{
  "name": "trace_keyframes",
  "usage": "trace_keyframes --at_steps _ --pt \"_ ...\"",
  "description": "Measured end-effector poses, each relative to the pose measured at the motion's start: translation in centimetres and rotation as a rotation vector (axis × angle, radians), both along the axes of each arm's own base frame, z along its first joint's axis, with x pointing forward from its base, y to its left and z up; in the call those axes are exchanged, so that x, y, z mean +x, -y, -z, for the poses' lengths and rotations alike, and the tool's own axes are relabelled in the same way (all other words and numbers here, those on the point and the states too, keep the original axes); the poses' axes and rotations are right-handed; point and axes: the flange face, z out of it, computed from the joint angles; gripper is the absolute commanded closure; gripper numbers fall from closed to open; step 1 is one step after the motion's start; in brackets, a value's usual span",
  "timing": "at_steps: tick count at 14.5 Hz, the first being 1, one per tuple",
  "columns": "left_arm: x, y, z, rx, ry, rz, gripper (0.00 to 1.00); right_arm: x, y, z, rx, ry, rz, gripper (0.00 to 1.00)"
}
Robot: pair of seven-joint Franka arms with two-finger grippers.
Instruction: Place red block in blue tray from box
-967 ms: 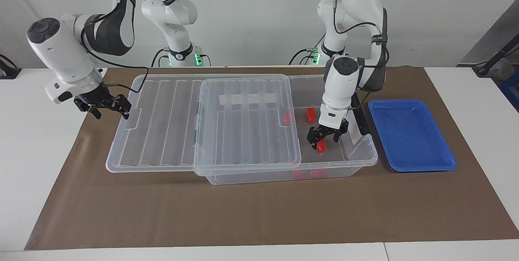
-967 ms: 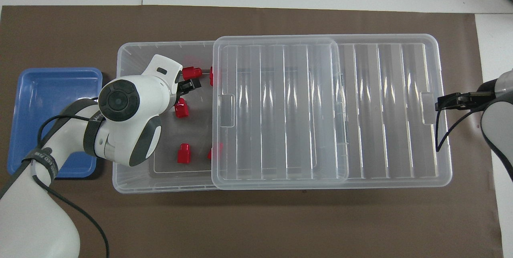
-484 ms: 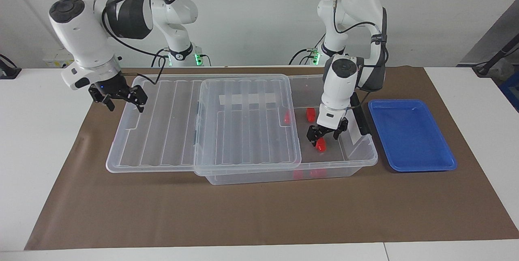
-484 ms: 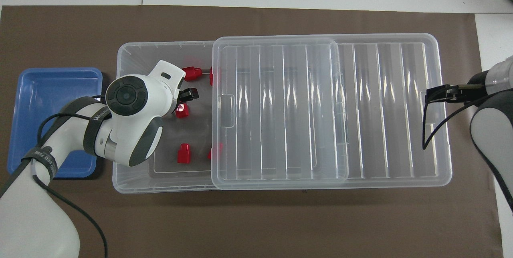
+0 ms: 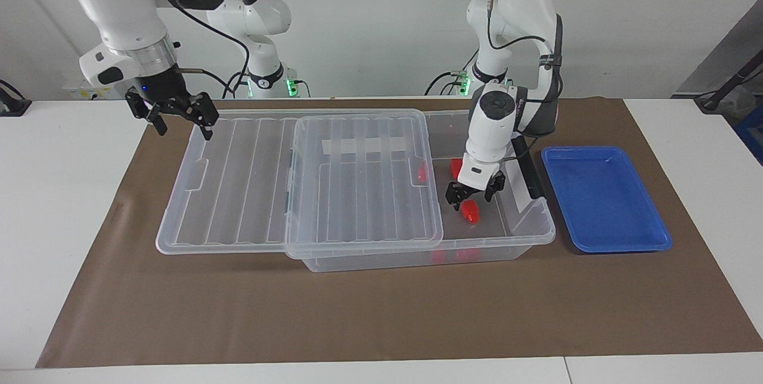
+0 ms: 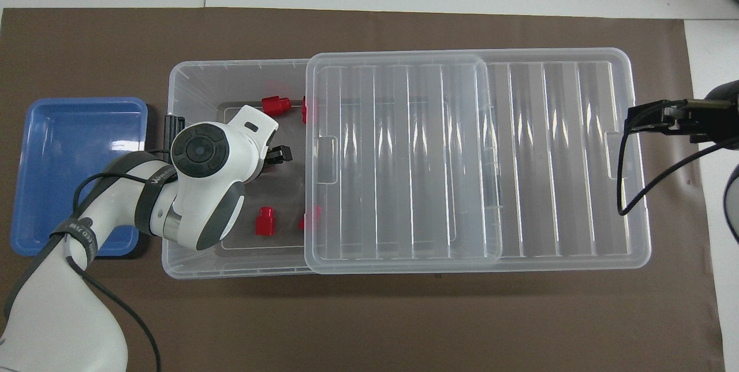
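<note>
The clear box (image 5: 527, 234) stands mid-table, its lid (image 5: 238, 193) slid toward the right arm's end, so the end by the blue tray (image 5: 605, 199) is uncovered. My left gripper (image 5: 471, 192) is open inside that uncovered end, just above a red block (image 5: 471, 211) lying on the box floor. In the overhead view my left gripper (image 6: 277, 155) hides that block. Other red blocks (image 6: 265, 222) (image 6: 274, 105) lie in the box (image 6: 190, 256). The blue tray (image 6: 75, 175) is empty. My right gripper (image 5: 177, 114) is open, raised over the lid's outer end (image 6: 629, 147).
Two more red blocks (image 6: 309, 218) (image 6: 304, 109) sit partly under the lid's edge. A black clip (image 5: 527, 172) is on the box end next to the tray. Brown paper (image 5: 357, 312) covers the table.
My right gripper has risen and shifted, still over the lid's outer end. My left gripper has come down a little and shifted toward the robots; the red block under it stayed on the floor.
</note>
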Motion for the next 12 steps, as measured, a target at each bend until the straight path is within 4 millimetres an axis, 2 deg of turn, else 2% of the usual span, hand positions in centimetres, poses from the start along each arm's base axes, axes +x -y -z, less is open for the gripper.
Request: trace_keyframes --at_steps 3,6,10,12 --pt "-0.6 0.7 0.5 0.0 -0.001 0.017 0.0 -0.2 0.1 -2.6 0.0 0.018 0.003 0.0" --pt "-1.2 1.0 1.3 -0.01 0.014 0.028 0.02 -0.3 0.1 -2.6 0.003 -0.012 0.008 0.0" --pt "-1.4 0.7 1.6 -0.012 0.021 0.041 0.18 -1.0 0.1 -2.2 0.005 -0.074 0.029 0.0" --pt "-1.3 0.6 1.5 -0.014 0.026 0.042 0.31 -1.7 0.1 -2.3 0.004 -0.099 0.03 0.0"
